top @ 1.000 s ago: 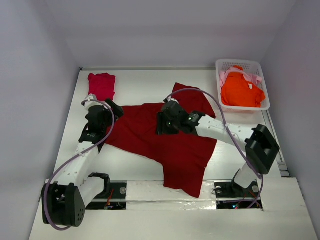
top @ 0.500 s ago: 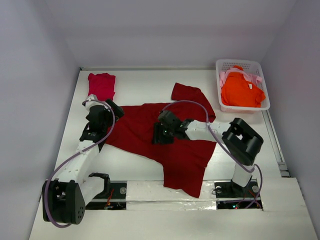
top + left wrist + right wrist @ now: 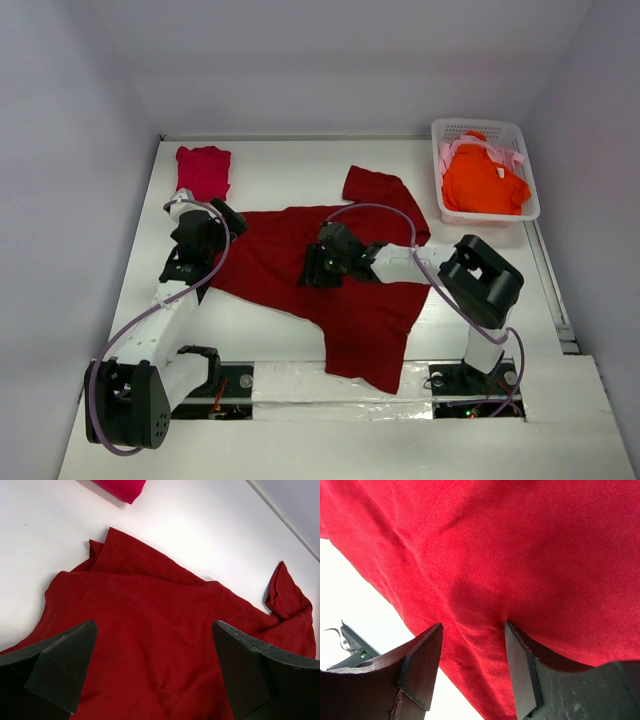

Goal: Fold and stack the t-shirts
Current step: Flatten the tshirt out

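Observation:
The large dark red t-shirt lies spread and rumpled on the white table, one sleeve at the back. My left gripper hovers open over its left edge; in the left wrist view the shirt fills the space under the wide-open gripper. My right gripper is low on the shirt's middle; its jaws are part shut with a ridge of red cloth between the fingertips. The folded crimson-pink shirt lies at the back left. The orange shirt and pale pink shirt lie in the basket.
The white lattice basket stands at the back right corner. White walls close in the table on the left, back and right. The crimson-pink shirt's corner shows at the top of the left wrist view. Both arm bases sit at the near edge.
My right arm has folded in and its gripper has moved left and down onto the shirt's middle. The left arm has stayed put.

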Controlling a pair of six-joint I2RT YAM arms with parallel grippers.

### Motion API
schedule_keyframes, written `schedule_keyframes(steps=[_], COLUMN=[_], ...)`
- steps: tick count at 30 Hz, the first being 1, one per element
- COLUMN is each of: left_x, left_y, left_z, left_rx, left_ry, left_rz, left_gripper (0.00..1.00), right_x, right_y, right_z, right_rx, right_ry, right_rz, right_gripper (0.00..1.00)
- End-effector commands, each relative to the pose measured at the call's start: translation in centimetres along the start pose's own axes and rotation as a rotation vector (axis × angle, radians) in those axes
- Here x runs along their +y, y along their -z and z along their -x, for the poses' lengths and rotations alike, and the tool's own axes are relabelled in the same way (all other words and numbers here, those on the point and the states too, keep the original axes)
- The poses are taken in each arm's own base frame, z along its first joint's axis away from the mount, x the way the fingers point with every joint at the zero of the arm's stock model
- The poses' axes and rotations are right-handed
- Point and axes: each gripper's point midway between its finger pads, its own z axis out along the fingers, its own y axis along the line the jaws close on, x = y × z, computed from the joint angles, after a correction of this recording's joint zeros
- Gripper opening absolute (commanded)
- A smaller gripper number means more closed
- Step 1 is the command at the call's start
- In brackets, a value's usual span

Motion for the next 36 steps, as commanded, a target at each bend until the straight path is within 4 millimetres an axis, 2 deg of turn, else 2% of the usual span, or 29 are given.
schedule_keyframes(steps=[1,6,11,18,25,32,36], left_x=[-0.2,-0.1,-0.1,0.0,-0.1,-0.1,-0.2], left_y=[0.1,0.0,0.1,0.1,0.0,0.3,0.4], left_z=[1.3,1.2,1.3,1.4,1.5,1.5,1.6], left_rx=[-0.050,-0.047,-0.055,-0.058,-0.062,-0.060,-0.063], left_ry=[-0.004,-0.006,-0.010,-0.013,-0.015,-0.021,-0.022], left_rz=[-0.007,-0.005,-0.003,-0.001,-0.003,-0.008,-0.007], left_gripper=[0.99,0.99,0.99,0.99,0.99,0.99,0.99], right_x=[-3.6,-5.0,-6.3,-7.7,-10.5,-11.3,-10.2], right_y=[-0.3,0.5,2.3,4.7,7.3,7.9,8.3], right_z=[-2.3,-1.9,-0.5,0.1,0.3,0.2,1.3], right_rx=[0.043,0.009,-0.072,-0.138,-0.203,-0.221,-0.244], right_ry=[-0.040,-0.053,-0.067,-0.097,-0.117,-0.126,-0.124], right_rz=[-0.117,-0.202,-0.300,-0.377,-0.516,-0.549,-0.530], right_gripper=[0.59,0.58,0.58,0.58,0.59,0.60,0.60])
